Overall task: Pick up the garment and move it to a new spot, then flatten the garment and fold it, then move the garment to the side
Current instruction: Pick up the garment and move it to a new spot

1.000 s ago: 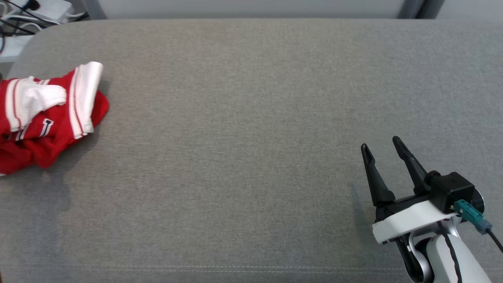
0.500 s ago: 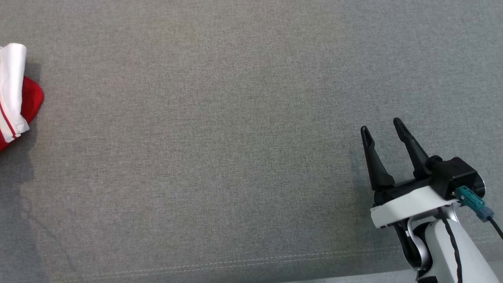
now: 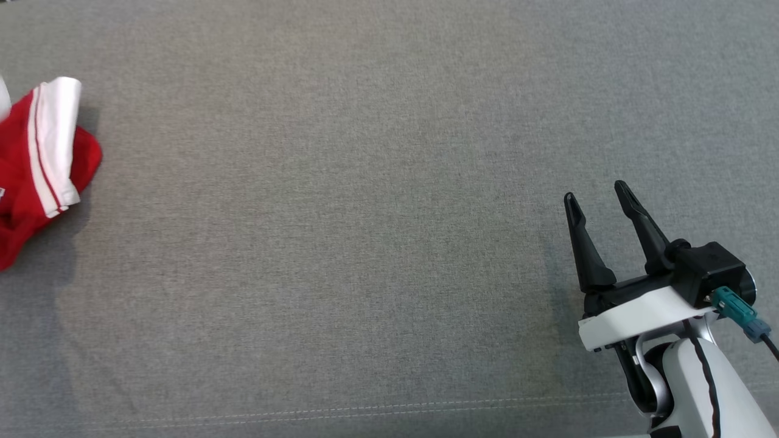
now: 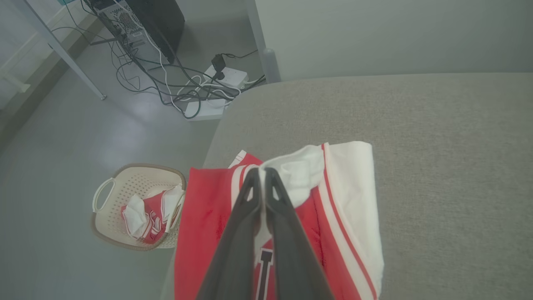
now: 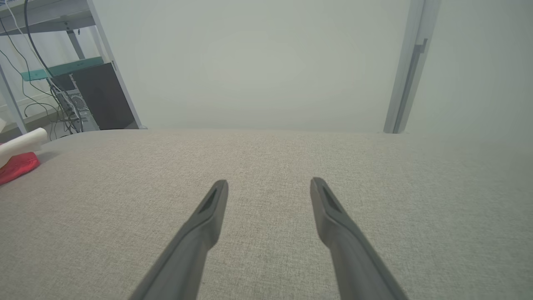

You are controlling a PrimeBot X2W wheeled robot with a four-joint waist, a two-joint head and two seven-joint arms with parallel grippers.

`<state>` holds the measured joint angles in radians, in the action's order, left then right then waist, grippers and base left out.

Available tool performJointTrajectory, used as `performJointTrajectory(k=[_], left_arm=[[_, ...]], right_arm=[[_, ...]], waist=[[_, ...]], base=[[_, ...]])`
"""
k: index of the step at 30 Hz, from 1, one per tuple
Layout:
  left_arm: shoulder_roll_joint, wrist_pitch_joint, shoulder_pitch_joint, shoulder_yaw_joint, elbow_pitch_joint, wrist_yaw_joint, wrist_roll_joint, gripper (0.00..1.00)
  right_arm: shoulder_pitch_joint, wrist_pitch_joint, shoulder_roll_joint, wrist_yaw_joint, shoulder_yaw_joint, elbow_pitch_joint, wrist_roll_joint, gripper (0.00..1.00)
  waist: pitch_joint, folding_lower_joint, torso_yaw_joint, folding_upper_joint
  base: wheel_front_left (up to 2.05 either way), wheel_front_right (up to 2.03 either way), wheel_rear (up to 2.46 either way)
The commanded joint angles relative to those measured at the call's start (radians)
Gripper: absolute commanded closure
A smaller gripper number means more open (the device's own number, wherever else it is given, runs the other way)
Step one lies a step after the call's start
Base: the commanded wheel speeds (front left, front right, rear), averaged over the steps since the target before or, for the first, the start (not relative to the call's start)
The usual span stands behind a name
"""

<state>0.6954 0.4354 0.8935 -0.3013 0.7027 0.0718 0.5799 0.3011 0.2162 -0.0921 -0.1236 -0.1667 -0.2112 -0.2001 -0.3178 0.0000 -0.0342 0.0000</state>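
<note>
Garment, red with white bands, bunched at nine o'clock on the grey surface. Left gripper pinched closed on its white fold; right gripper, at four o'clock, spread wide, empty. Step: pick-up. Next move, probably: lift clear, carry toward centre.

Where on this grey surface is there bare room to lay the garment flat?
The whole middle of the grey surface is bare, from the garment at its left edge across to the open right gripper. It is crowded only at that left corner, where the left gripper pinches the garment.
</note>
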Motion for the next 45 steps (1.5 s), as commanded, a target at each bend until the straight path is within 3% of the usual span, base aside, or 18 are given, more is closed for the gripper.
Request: performJointTrajectory(k=[1,7,12,18,24,30,31,38,45], left_arm=[[0.080,-0.016,0.061,0.029,-0.051,0.009,-0.021,1.00],[0.082,-0.089,0.088,0.010,-0.185,0.007,-0.057,1.00],[0.044,-0.168,0.101,0.004,-0.294,-0.003,-0.056,1.00],[-0.061,-0.205,0.088,-0.044,-0.470,0.000,-0.047,1.00],[-0.187,-0.194,0.090,-0.145,-0.579,0.004,-0.059,1.00],[-0.310,-0.183,0.101,-0.246,-0.556,-0.015,-0.061,1.00],[-0.310,-0.183,0.101,-0.246,-0.556,-0.015,-0.061,1.00],[-0.424,-0.206,0.086,-0.320,-0.417,-0.046,-0.037,1.00],[-0.495,-0.222,0.008,-0.381,-0.306,-0.087,-0.001,1.00]], right_arm=[[-0.004,0.011,0.001,-0.007,-0.014,0.020,-0.003,0.00],[-0.025,0.008,-0.001,-0.007,0.003,0.023,-0.008,0.00],[-0.042,0.008,0.001,-0.007,0.027,0.033,-0.010,0.00],[-0.056,0.004,0.008,-0.007,0.042,0.052,-0.009,0.00],[-0.069,-0.003,0.014,-0.007,0.044,0.068,-0.012,0.00],[-0.085,-0.011,0.022,-0.007,0.043,0.089,-0.016,0.00],[-0.085,-0.011,0.022,-0.007,0.043,0.089,-0.016,0.00],[-0.095,-0.007,0.034,-0.007,0.030,0.105,-0.035,0.00],[-0.096,0.011,0.040,-0.007,0.014,0.084,-0.057,0.00]], waist=[[0.020,0.0001,0.014,0.0000],[0.072,0.0001,0.036,0.0000],[0.109,0.0001,0.041,0.0000],[0.133,0.0001,0.003,0.0000],[0.142,0.0001,-0.089,0.0000],[0.123,0.0001,-0.209,0.0000],[0.123,0.0001,-0.209,0.0000],[0.062,0.0001,-0.366,0.0000],[0.026,0.0001,-0.415,0.0000]], base=[[0.00,0.00,0.00],[0.00,0.00,0.00],[0.00,0.00,0.00],[0.00,0.00,0.00],[0.00,0.00,0.00],[0.00,0.00,0.00],[0.00,0.00,0.00],[0.00,0.00,0.00],[0.00,0.00,0.00]])
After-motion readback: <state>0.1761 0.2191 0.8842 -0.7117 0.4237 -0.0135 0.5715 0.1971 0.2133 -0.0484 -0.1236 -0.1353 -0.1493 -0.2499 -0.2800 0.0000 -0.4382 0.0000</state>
